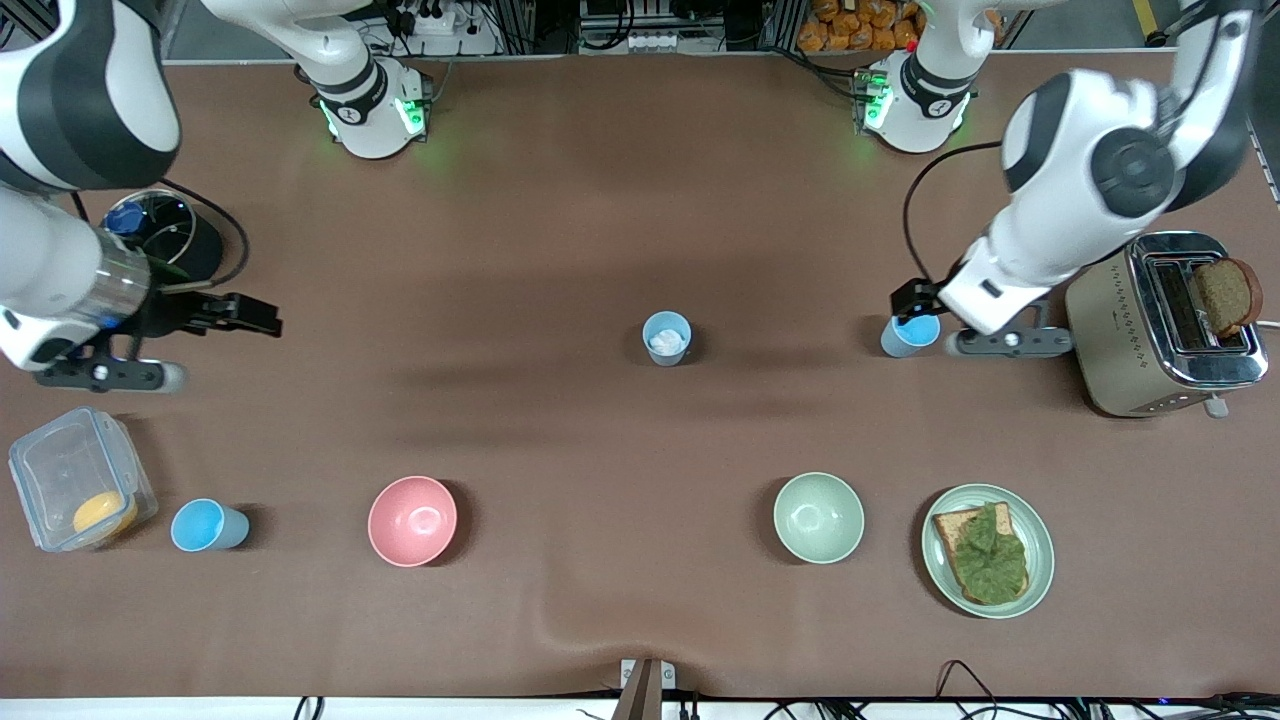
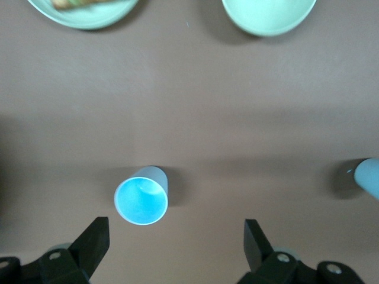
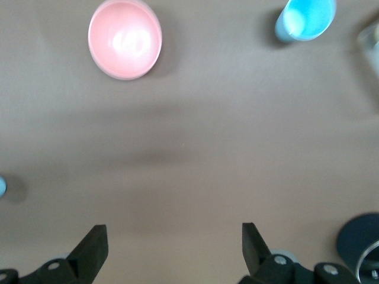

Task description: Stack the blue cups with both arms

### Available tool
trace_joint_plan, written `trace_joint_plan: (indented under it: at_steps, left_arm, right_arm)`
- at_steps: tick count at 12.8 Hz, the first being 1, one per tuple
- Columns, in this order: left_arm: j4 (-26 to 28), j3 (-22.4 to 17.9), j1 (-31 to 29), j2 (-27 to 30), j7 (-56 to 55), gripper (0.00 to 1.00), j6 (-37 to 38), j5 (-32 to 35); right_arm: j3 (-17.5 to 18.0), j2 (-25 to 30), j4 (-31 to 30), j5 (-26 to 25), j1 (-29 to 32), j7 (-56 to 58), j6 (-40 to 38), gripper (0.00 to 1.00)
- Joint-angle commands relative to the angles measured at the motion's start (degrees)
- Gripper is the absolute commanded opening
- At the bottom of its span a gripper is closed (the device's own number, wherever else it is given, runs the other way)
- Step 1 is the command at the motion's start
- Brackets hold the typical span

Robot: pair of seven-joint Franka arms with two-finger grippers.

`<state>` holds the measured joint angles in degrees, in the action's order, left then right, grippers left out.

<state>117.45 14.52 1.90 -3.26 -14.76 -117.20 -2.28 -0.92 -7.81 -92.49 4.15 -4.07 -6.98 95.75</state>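
Three blue cups are seen on the worktop [image 1: 600, 200]: middle cup [image 1: 666, 337] with a white patch inside, end cup [image 1: 208, 525] beside the box [image 1: 75, 480], third cup [image 1: 909, 334]. Left claw [image 2: 176, 245] is spread wide over the third cup. Right claw [image 3: 174, 248] hangs wide over bare worktop. No readable writing is noted.

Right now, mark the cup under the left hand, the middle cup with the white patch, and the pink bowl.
cup under the left hand [image 2: 141, 203], left wrist view, inside bottom.
middle cup [image 1: 666, 339], front view, white patch inside.
pink bowl [image 1: 412, 520], front view, inner bottom.
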Motion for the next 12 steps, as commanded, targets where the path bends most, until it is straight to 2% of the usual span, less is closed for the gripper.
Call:
trace_joint_plan:
  at_steps: [1, 4, 6, 9, 12]
  left_arm:
    - [9.17, 0.68, 0.38, 1.06, -0.36, 1.00, -8.80, -2.20]
    - [14.55, 1.03, 0.30, 1.06, -0.36, 1.00, -12.79, -2.20]
    - [16.49, 1.04, -0.05, 0.80, -0.36, 1.00, -14.18, -2.20]
    - [19.13, 1.04, 0.03, -2.35, -0.36, 1.00, -21.38, -2.11]
    - [19.05, 0.95, 0.21, -3.68, -0.10, 1.00, -22.28, -1.41]
  right_arm:
    - [3.29, 8.42, -8.67, -1.69, 4.06, 2.04, 4.80, 1.00]
    - [3.38, 10.53, -5.26, -3.35, 6.44, 17.14, 3.66, 1.00]
    - [3.47, 9.92, -3.58, -7.91, 6.00, 17.79, 0.95, 1.00]
    - [3.64, 8.51, -1.11, -7.67, 6.09, 16.83, -3.37, 1.00]
    - [3.64, 8.42, -1.02, -7.32, 6.09, 16.83, -3.38, 1.00]
